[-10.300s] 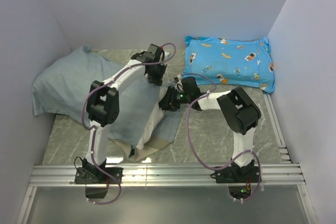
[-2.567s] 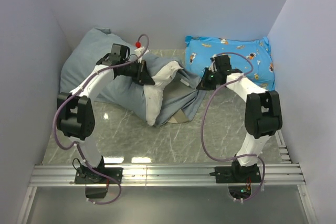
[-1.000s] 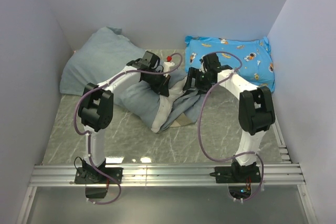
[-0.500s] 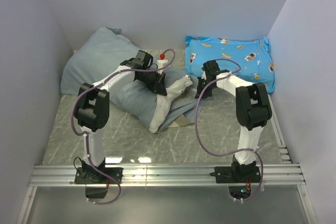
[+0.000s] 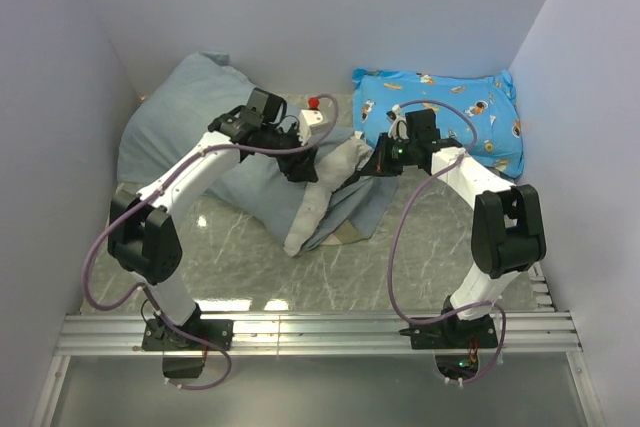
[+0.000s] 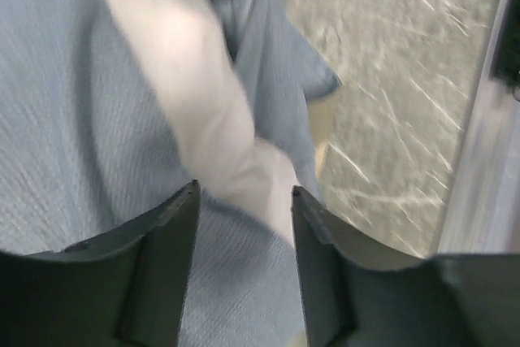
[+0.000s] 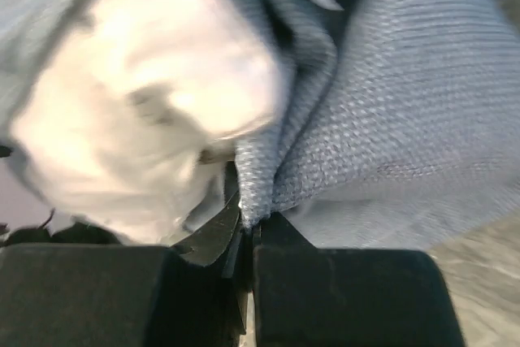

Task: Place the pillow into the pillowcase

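You have one pillow (image 5: pixel 322 187), one pillowcase (image 5: pixel 190 122) and one blue cartoon cushion (image 5: pixel 440 117), which lies at the tabletop's (image 5: pixel 430 247) 1 o'clock. The pillow's white end pokes out at centre, and the pillowcase bulges toward 10 o'clock. Your left jaws stand open over the white end. Your right jaws are pinched closed on a pillowcase fold.

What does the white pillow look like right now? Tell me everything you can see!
The pillow is plain white, soft and puffy-looking. Most of it seems to sit inside the grey-blue pillowcase, which bulges toward the far-left corner. Only one crumpled white end pokes out of the opening, over the middle of the table. The left gripper is open with that end showing between its fingers; whether it touches cannot be told. The right gripper pinches a pillowcase fold right beside it.
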`<state>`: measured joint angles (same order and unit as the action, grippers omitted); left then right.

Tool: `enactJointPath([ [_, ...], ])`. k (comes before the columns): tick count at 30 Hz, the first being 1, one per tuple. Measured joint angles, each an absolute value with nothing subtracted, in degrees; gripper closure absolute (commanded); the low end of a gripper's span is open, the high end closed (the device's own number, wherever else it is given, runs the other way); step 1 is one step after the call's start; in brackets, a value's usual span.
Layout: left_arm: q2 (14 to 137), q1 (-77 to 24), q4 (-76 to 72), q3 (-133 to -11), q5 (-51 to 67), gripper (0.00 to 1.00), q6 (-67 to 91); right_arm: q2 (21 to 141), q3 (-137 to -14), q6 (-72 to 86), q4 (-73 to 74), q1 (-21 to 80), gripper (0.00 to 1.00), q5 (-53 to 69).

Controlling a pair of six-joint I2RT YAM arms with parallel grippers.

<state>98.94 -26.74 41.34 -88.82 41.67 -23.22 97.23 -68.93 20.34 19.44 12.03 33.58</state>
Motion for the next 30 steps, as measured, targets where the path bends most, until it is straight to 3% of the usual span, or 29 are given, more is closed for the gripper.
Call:
enactJointPath([
  [10, 101.36, -37.15, 30.70, -92.84, 27.59, 0.38, -20.32, 96.71, -66.30, 21.15, 17.67, 12.12, 1.00, 38.92],
  [14, 107.79, -37.26, 27.38, -94.80, 23.33, 0.54, -19.59, 96.01, -66.02, 21.39, 17.37, 12.12, 1.00, 39.72],
  [15, 109.69, -37.17, 27.29, -94.96, 23.09, 0.67, -19.86, 95.81, -65.95, 21.41, 17.39, 12.12, 1.00, 39.79],
  [17, 112.18, -36.88, 27.77, -94.80, 23.11, 0.81, -20.47, 95.48, -65.95, 21.39, 17.34, 12.10, 1.00, 39.68],
  [21, 112.86, -35.64, 27.75, -90.85, 25.76, 0.95, -21.45, 94.91, -65.98, 21.58, 17.56, 11.77, 1.00, 39.79],
  [30, 108.53, -32.49, 24.14, -81.23, 31.24, 1.00, -22.00, 90.06, -65.98, 23.75, 17.56, 11.27, 1.00, 42.13],
])
